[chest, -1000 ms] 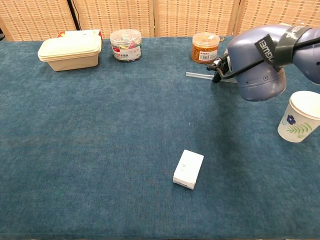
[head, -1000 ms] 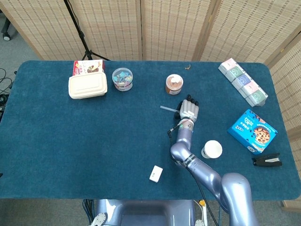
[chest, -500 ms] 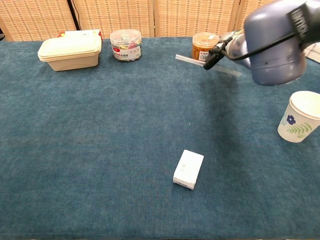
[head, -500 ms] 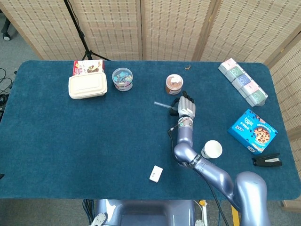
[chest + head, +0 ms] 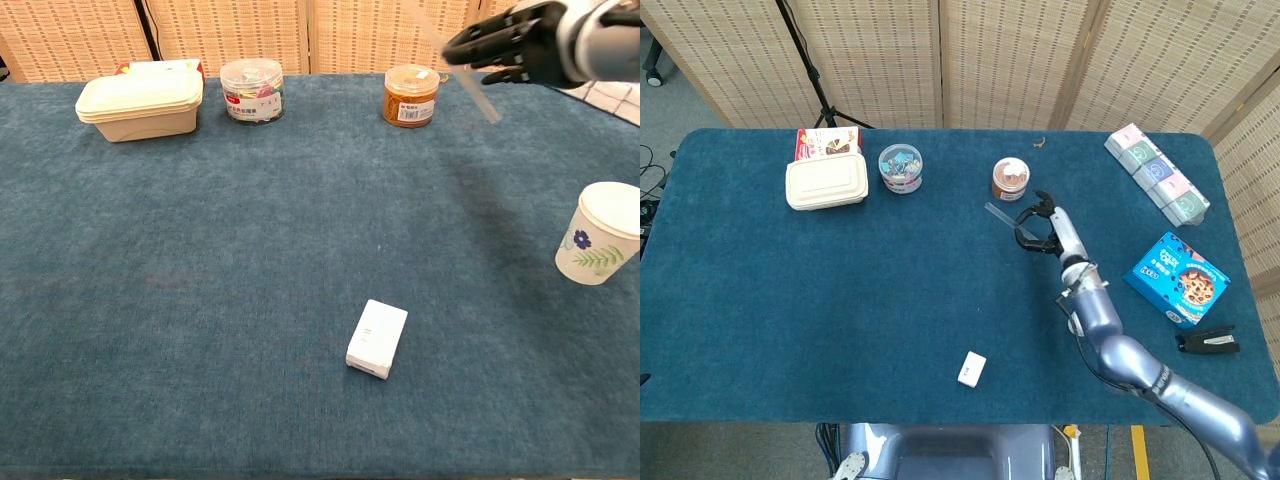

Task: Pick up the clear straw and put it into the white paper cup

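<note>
Blue table [image 5: 790, 300]: clear straw [image 5: 1000, 214] is lifted, tilted, clamped in the right hand [image 5: 1045, 228].
White paper cup [image 5: 603, 246] is not yet reached.

The right arm reaches up from the table's near right corner toward its middle, raised above the surface. The right hand [image 5: 1043, 224] has its dark fingers [image 5: 497, 42] curled around the clear straw [image 5: 998, 213], holding it tilted. No left hand shows.

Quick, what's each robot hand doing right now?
Right hand: holding the clear straw, lifted above the table.
Left hand: not visible in either view.
</note>
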Robot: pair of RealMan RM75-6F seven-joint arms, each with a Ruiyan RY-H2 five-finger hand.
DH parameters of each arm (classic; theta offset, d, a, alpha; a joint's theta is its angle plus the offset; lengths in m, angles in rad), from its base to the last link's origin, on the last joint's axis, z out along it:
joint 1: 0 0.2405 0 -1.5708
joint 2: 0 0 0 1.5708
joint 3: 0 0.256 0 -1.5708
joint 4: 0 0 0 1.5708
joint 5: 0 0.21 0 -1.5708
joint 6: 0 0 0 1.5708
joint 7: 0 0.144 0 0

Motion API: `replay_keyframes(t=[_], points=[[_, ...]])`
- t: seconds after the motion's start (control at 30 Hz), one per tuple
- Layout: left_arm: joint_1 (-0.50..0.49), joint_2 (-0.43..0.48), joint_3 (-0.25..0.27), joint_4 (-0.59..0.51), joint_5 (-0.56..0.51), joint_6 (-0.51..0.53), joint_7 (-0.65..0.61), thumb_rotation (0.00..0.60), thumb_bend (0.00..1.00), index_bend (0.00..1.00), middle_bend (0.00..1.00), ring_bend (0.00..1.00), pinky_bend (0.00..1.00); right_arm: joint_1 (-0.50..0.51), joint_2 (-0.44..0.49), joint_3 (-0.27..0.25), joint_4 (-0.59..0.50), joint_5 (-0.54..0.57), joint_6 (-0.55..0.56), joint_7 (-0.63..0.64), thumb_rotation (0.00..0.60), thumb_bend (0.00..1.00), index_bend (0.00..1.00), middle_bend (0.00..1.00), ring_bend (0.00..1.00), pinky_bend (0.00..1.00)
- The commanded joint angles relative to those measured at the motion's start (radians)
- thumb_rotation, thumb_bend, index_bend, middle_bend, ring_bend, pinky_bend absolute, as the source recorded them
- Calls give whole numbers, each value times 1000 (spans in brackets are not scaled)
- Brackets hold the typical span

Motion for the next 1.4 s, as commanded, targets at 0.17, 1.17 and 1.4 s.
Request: replay_keyframes(t=[0.17, 1.17, 1.4], points=[[0, -2, 5, -6, 7, 2, 14, 600, 0, 0, 0, 0, 0, -272, 145, 78, -197, -353, -176, 348, 600, 614, 594, 0, 0, 0], [8, -7, 13, -3, 20, 29, 13, 600, 0, 0, 0, 0, 0, -497, 265, 74, -183, -1082, -418, 1254, 600, 642, 582, 0, 0, 0], [16, -13, 9, -8, 8, 41, 28, 600, 0, 0, 0, 0, 0, -414, 396, -193, -86, -1445, -119, 1670, 600, 642, 576, 0, 0, 0]])
